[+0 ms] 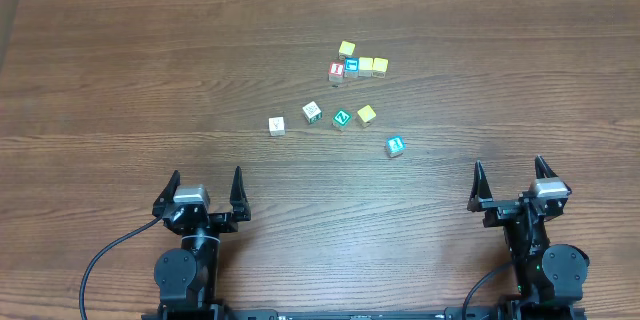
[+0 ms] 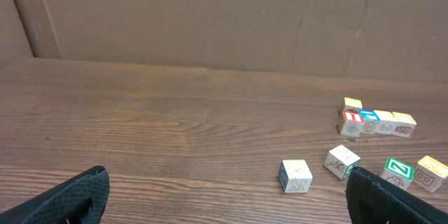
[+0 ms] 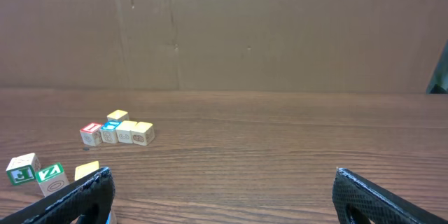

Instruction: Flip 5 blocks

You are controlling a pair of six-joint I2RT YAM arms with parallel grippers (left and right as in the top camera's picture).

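Note:
Five blocks lie loose mid-table: a whitish one (image 1: 277, 125), a second whitish one (image 1: 312, 112), a green Z cube (image 1: 342, 118), a pale yellow cube (image 1: 367, 114) and a teal cube (image 1: 395, 145). My left gripper (image 1: 206, 176) rests open near the front edge, well short of them. My right gripper (image 1: 509, 166) is open too, at the front right. The left wrist view shows the whitish M block (image 2: 295, 176), its whitish neighbour (image 2: 341, 161), the green Z (image 2: 397, 171) and the yellow cube (image 2: 432, 171). Both pairs of jaws are empty.
A tight cluster of other cubes sits farther back: a yellow one (image 1: 346, 49), a red-faced one (image 1: 337, 70), a blue-faced one (image 1: 351, 67) and two pale ones (image 1: 373, 65). Cardboard walls (image 2: 210, 21) close off the table's far side.

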